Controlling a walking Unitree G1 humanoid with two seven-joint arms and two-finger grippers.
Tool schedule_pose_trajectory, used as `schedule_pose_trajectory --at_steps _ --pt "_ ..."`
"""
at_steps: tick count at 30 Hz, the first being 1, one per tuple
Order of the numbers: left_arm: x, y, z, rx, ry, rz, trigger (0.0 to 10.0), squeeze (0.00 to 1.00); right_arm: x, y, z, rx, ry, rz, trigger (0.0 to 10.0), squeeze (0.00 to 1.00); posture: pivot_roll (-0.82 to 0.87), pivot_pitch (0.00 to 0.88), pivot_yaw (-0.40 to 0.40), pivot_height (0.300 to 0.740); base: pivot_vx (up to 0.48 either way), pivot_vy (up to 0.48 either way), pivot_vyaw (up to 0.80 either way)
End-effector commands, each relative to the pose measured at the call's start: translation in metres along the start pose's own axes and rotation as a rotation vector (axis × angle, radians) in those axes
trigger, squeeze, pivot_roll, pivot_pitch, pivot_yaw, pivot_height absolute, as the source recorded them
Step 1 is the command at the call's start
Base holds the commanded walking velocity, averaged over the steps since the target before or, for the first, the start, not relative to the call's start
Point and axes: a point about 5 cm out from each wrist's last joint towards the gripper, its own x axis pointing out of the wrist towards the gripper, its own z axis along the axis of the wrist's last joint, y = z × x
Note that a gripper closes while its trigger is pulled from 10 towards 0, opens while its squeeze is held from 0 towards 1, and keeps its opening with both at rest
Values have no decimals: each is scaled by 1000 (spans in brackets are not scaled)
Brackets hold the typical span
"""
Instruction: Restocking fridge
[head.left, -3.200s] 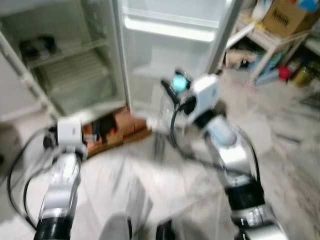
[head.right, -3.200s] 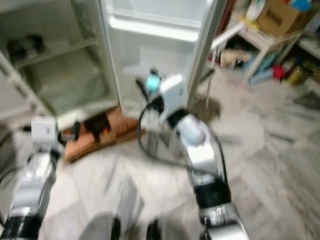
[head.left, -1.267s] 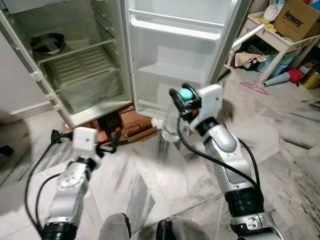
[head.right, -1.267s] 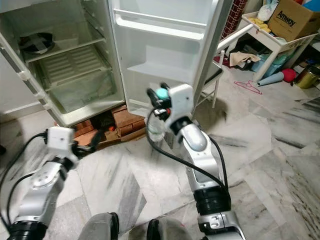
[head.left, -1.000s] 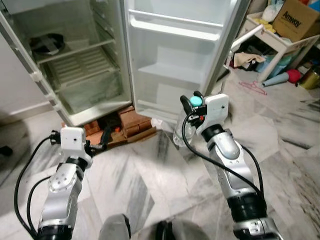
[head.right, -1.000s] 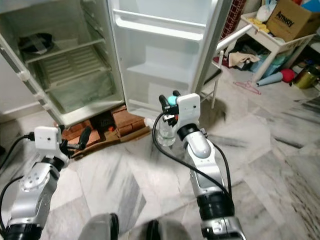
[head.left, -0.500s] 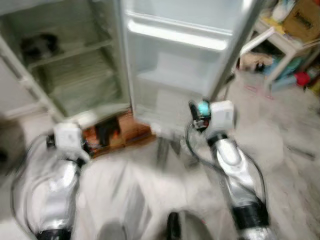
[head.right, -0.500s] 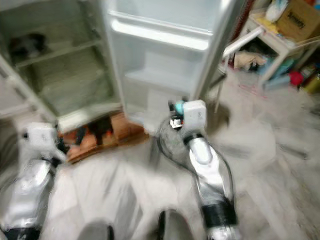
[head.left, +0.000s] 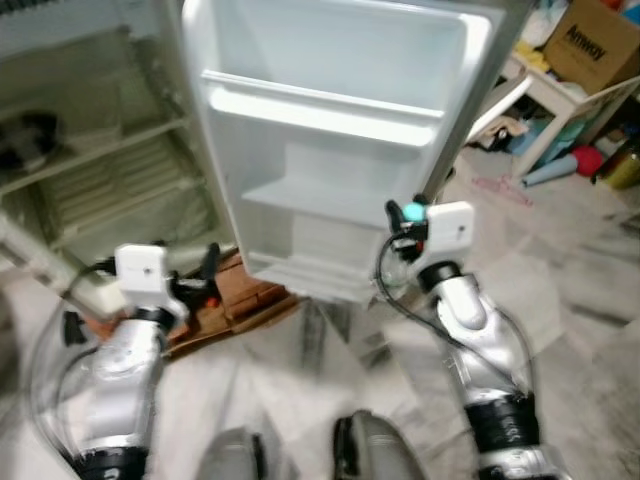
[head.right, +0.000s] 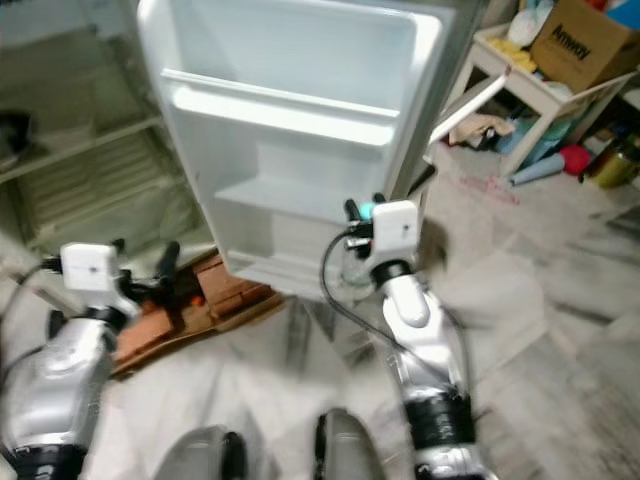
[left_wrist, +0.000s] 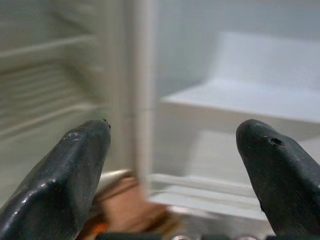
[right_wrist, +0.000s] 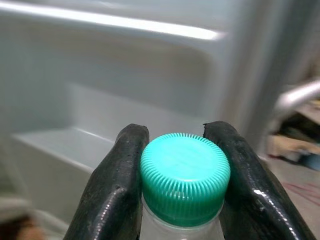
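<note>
My right gripper (right_wrist: 181, 180) is shut on a clear plastic bottle (head.right: 356, 264) with a teal cap (right_wrist: 185, 175), gripping it at the neck. It hangs in front of the lower right corner of the open fridge door (head.left: 330, 150), close to the door's bottom shelf (head.left: 300, 270). The left gripper (left_wrist: 175, 170) is open with nothing between its fingers (left_wrist: 70, 170), low at the left near the fridge's base (head.left: 150, 270). The fridge compartment (head.left: 90, 190) with its wire shelves stands at the left.
Red bricks and a brown board (head.left: 235, 300) lie under the fridge. A white rack (head.left: 560, 90) with a cardboard box (head.left: 595, 40) and clutter stands at the right. The floor (head.left: 580, 320) is grey marble. My two feet (head.left: 300, 455) show at the bottom.
The camera has moved closer to the fridge door, which now looms larger. The right gripper still holds the bottle, now nearer the door's lower shelf. The left arm stays low.
</note>
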Motion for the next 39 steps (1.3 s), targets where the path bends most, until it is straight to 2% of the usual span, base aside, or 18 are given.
schedule_pose_trajectory --at_steps 1,8,19,25,35,39 --pt "-3 8 1 28 -2 14 10000 0 4 4 9 13 -43 0 10000 0 69 139 -64 740 356 319 0" --pt "-1 7 1 22 8 21 10000 0 6 3 10 16 -48 -1 10000 0 70 138 -63 740 406 256 0" --pt "-1 7 1 42 15 36 10000 0 7 5 7 22 -32 21 10000 0 70 148 -61 740 0 0 0" --pt "-1 6 -1 48 21 36 10000 0 9 5 8 19 -37 20 10000 0 68 150 -62 695 0 0 0" --pt "0 6 -1 49 20 44 10000 0 11 5 8 15 -41 22 10000 0 67 150 -63 645 0 0 0" --pt "0 6 0 55 18 49 10000 0 12 5 9 18 -46 22 10000 0 67 150 -63 641 0 0 0"
